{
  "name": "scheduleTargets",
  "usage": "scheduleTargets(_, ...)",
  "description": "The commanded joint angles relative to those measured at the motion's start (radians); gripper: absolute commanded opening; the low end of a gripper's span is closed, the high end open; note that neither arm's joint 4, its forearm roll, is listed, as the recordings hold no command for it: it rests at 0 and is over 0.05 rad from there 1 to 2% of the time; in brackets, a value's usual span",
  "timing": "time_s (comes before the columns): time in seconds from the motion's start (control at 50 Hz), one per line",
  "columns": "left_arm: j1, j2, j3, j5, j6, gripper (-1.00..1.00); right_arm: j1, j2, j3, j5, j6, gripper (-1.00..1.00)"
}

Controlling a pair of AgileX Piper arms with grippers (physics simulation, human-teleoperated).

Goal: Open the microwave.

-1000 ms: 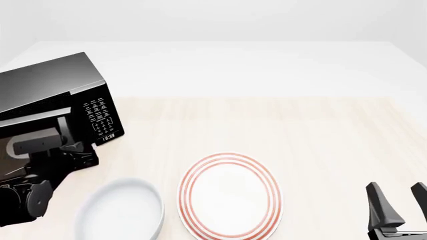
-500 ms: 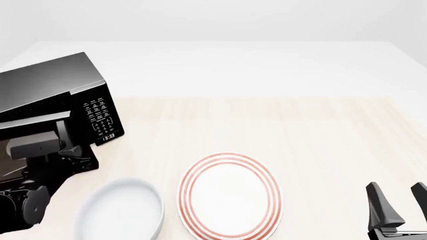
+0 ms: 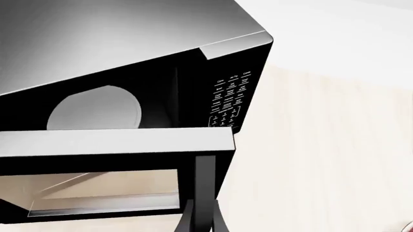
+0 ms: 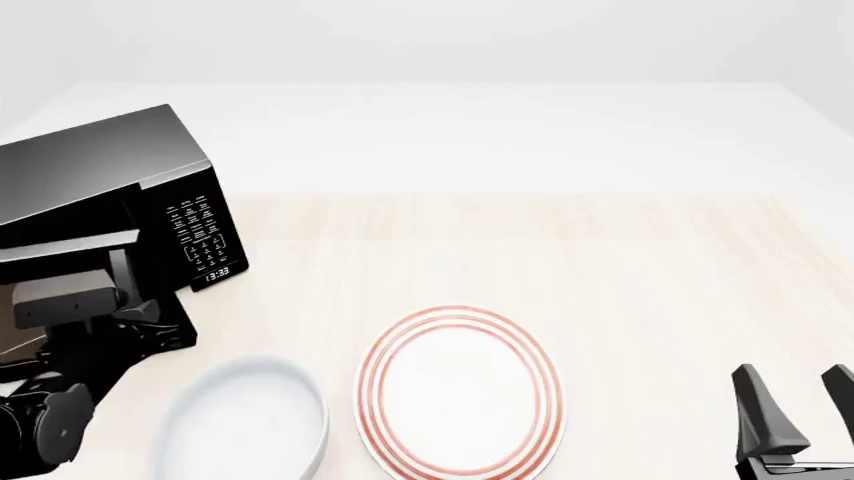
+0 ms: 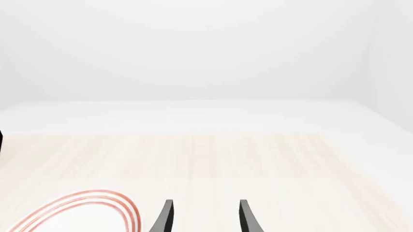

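The glossy black microwave (image 4: 107, 175) stands at the table's far left, keypad (image 4: 200, 235) facing me. Its windowed door (image 4: 60, 290) is swung partly open toward me. My left gripper (image 4: 134, 312) is shut on the door's vertical bar handle. In the left wrist view the microwave (image 3: 129, 38) shows its open cavity with a pale turntable disc (image 3: 96, 108). There the door (image 3: 116, 145) crosses below, and the handle (image 3: 204, 183) runs down between my left gripper's (image 3: 203, 220) fingers. My right gripper (image 4: 801, 410) is open and empty at the near right; it also shows in the right wrist view (image 5: 203, 217).
A white bowl (image 4: 240, 425) sits near the front, just right of my left arm. A red-ringed white plate (image 4: 461, 392) lies beside it at centre front and shows in the right wrist view (image 5: 84, 212). The wooden table (image 4: 601, 270) extends right and back.
The left gripper has pulled back and to the left with the handle, and the door has swung further open. The right arm has not moved.
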Motion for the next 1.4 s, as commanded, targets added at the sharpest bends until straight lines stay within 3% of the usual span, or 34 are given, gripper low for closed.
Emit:
scheduleTargets(0.02, -0.066, -0.051, -0.038, -0.015, -0.048, -1.00, 0.000, 0.000, 0.000, 0.000, 0.000, 1.00)
scheduleTargets(0.58, -0.065, -0.073, -0.030, 0.005, -0.047, -1.00, 0.000, 0.000, 0.000, 0.000, 0.000, 1.00)
scheduleTargets(1.38, -0.073, -0.035, -0.015, -0.051, -0.077, -1.00, 0.000, 0.000, 0.000, 0.000, 0.000, 1.00)
scheduleTargets(1.4, -0.072, -0.038, -0.016, -0.047, -0.077, 1.00, 0.000, 0.000, 0.000, 0.000, 0.000, 1.00)
